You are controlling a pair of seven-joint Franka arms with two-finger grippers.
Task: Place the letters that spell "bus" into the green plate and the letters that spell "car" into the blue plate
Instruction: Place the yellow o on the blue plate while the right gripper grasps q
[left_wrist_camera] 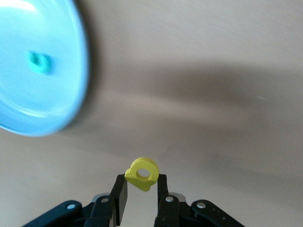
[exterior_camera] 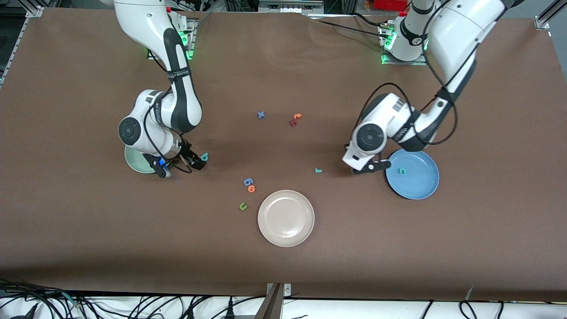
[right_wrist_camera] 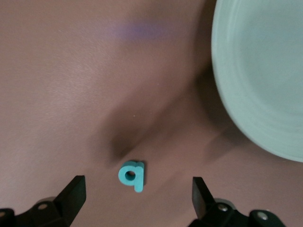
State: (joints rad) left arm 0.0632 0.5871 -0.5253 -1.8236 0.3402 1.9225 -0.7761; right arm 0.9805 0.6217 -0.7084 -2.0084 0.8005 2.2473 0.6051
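Observation:
My left gripper (left_wrist_camera: 141, 184) is shut on a yellow a (left_wrist_camera: 142, 172) and hangs over the table just beside the rim of the blue plate (exterior_camera: 418, 184), at the side toward the right arm's end. A teal c (exterior_camera: 402, 170) lies in that plate (left_wrist_camera: 28, 99). A teal r (exterior_camera: 318, 170) lies on the table between the blue plate and the middle. My right gripper (right_wrist_camera: 137, 195) stands open, low over a teal b (right_wrist_camera: 131, 176), which lies apart from both fingers. The b (exterior_camera: 204, 156) is beside the green plate (exterior_camera: 133, 161), which the right arm mostly hides.
A beige-white plate (exterior_camera: 286, 235) sits near the front camera. A blue g (exterior_camera: 248, 181), an orange o (exterior_camera: 251, 188) and a green u (exterior_camera: 242, 206) lie beside it. A blue x (exterior_camera: 261, 114), an orange n (exterior_camera: 297, 116) and a dark red letter (exterior_camera: 292, 122) lie mid-table.

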